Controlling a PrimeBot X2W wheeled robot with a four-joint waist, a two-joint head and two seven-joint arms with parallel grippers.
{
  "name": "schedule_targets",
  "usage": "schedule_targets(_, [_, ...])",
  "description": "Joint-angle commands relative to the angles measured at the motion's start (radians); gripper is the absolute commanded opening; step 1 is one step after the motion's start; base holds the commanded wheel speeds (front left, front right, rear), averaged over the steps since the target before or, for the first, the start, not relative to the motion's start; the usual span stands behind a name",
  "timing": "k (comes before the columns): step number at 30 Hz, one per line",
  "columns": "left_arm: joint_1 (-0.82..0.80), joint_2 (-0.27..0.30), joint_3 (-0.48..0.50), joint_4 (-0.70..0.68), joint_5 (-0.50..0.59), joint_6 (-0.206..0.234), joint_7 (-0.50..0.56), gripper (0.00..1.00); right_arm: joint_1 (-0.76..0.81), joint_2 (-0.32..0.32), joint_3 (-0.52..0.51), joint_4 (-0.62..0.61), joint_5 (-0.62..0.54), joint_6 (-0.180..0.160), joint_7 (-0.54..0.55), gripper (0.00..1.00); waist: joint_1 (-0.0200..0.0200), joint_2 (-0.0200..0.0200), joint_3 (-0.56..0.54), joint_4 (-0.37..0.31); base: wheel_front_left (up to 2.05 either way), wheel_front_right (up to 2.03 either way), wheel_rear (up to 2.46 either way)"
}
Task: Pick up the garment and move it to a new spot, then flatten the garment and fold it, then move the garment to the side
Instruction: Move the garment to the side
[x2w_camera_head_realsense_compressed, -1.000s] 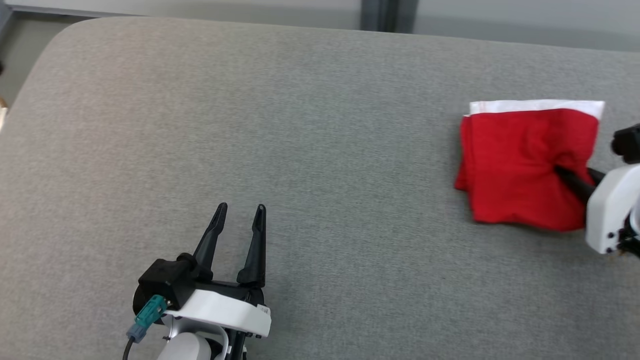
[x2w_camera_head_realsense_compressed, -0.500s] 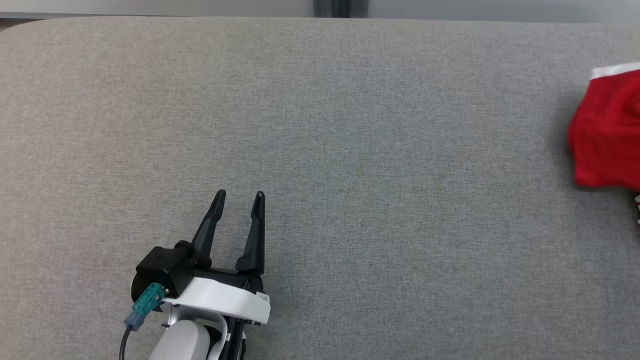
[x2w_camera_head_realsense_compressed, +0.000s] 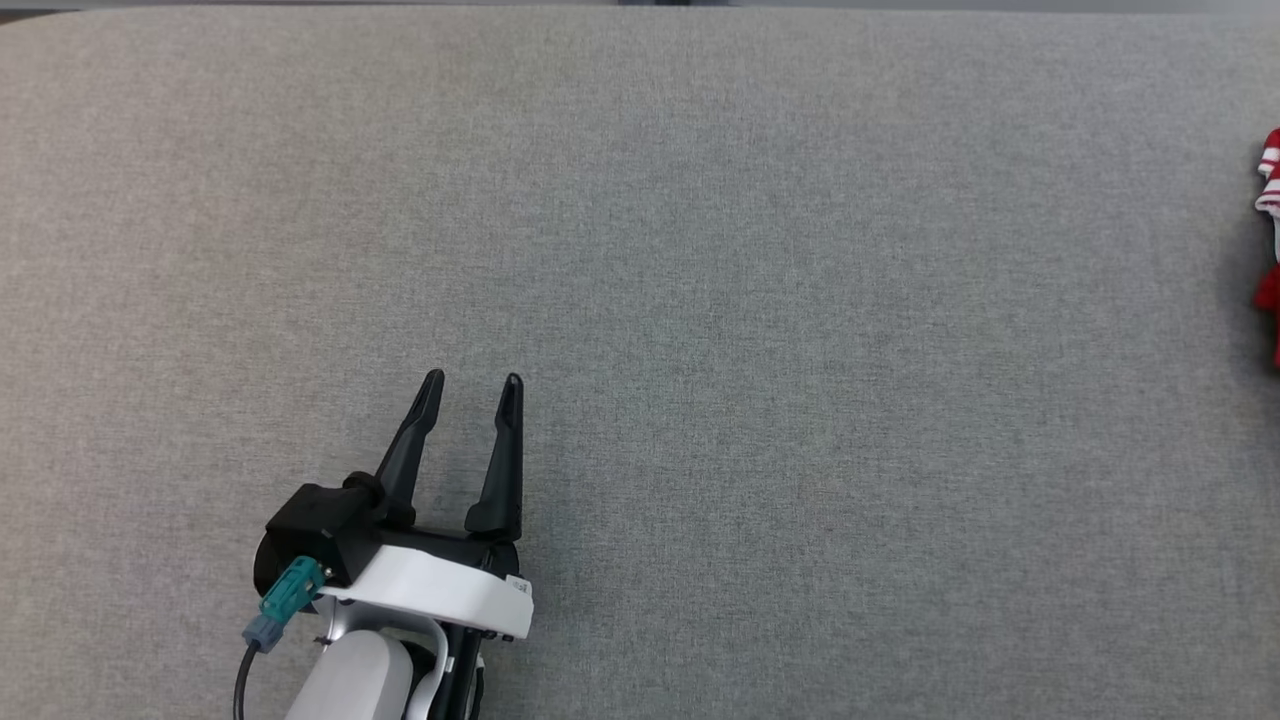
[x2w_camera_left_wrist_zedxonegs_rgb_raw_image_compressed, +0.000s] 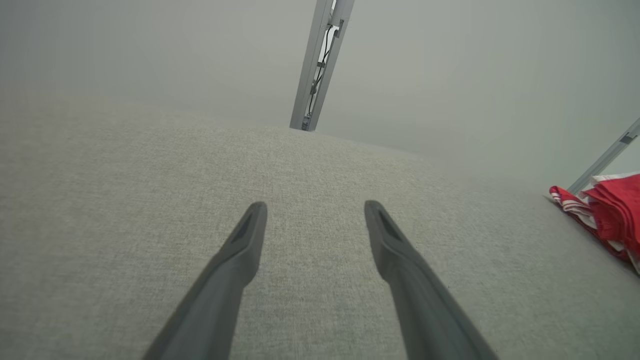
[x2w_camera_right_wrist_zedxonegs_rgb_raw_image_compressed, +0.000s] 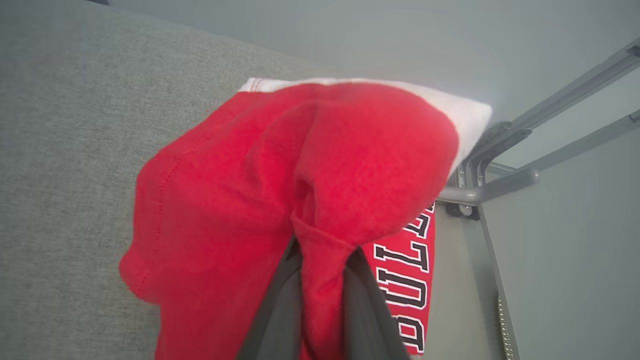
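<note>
**Now you are placing the folded garment at the side**

Your right gripper (x2w_camera_right_wrist_zedxonegs_rgb_raw_image_compressed: 325, 250) is pinching a ridge of the red garment (x2w_camera_right_wrist_zedxonegs_rgb_raw_image_compressed: 300, 165), its fingers nearly closed with the cloth bunched between them. The garment is sitting at the far right end of the desk (x2w_camera_head_realsense_compressed: 700, 250), close to the edge, with a metal frame (x2w_camera_right_wrist_zedxonegs_rgb_raw_image_compressed: 500, 182) just beyond it. I cannot tell whether it is resting on the desk or hanging slightly above it. Your left gripper (x2w_camera_head_realsense_compressed: 472, 380) is hovering wide and empty at the lower left of the head view, well apart from the cloth.

Judging by this, you are working on the last step, moving the fold aside. A lettered layer is peeking out under the top fold on the frame side, so the layers are not lining up neatly, and a sideways drag is likely to spread them further.

So aim at lowering straight down, making sure the whole stack is lying on the desk and nothing is hanging over the edge. Only then be opening the fingers, slowly, and lifting straight up so they are not tugging the top layer. The left gripper is doing fine where it is.
</note>
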Motion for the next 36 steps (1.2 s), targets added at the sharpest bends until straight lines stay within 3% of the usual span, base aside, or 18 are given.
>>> schedule_targets(1, [-0.014, 0.004, 0.005, 0.002, 0.011, -0.007, -0.001, 1.0, 0.016, -0.003, -0.009, 0.006, -0.028, 0.0, -0.011, 0.0, 0.0, 0.0, 0.012, 0.0, 0.0, 0.0, 0.0])
schedule_targets(10, [-0.034, 0.004, 0.032, -0.011, 0.041, -0.008, -0.001, 1.0, 0.022, -0.038, -0.031, 0.073, -0.163, 0.0, -0.069, 0.0, 0.0, 0.0, 0.093, 0.001, 0.0, 0.0, 0.0])
schedule_targets(20, [-0.023, 0.004, 0.092, -0.017, 0.064, -0.013, -0.001, 1.0, -0.027, 0.012, -0.1, 0.165, -0.316, 0.0, -0.121, 0.0, 0.0, 0.0, 0.152, -0.004, 0.0, 0.0, 0.0])
schedule_targets(21, [-0.02, 0.004, 0.096, -0.017, 0.067, -0.015, -0.001, 1.0, -0.033, 0.019, -0.11, 0.173, -0.332, 0.0, -0.124, 0.25, 0.0, 0.0, 0.154, -0.004, 0.0, 0.0, 0.0])
schedule_targets(22, [-0.018, 0.004, 0.1, -0.017, 0.069, -0.016, -0.001, 1.0, -0.038, 0.028, -0.115, 0.178, -0.345, 0.0, -0.126, 0.96, 0.0, 0.0, 0.155, -0.004, 0.0, 0.0, 0.0])
schedule_targets(23, [-0.016, 0.004, 0.103, -0.016, 0.071, -0.018, -0.001, 1.0, -0.047, 0.035, -0.125, 0.182, -0.358, 0.0, -0.133, 1.0, 0.0, 0.0, 0.156, -0.004, 0.0, 0.0, 0.0])
schedule_targets(36, [-0.002, 0.004, 0.106, -0.006, 0.056, -0.026, -0.001, 1.0, -0.082, 0.087, -0.143, 0.055, -0.58, 0.0, -0.071, 1.0, 0.0, 0.0, 0.069, -0.022, 0.0, 0.0, 0.0])
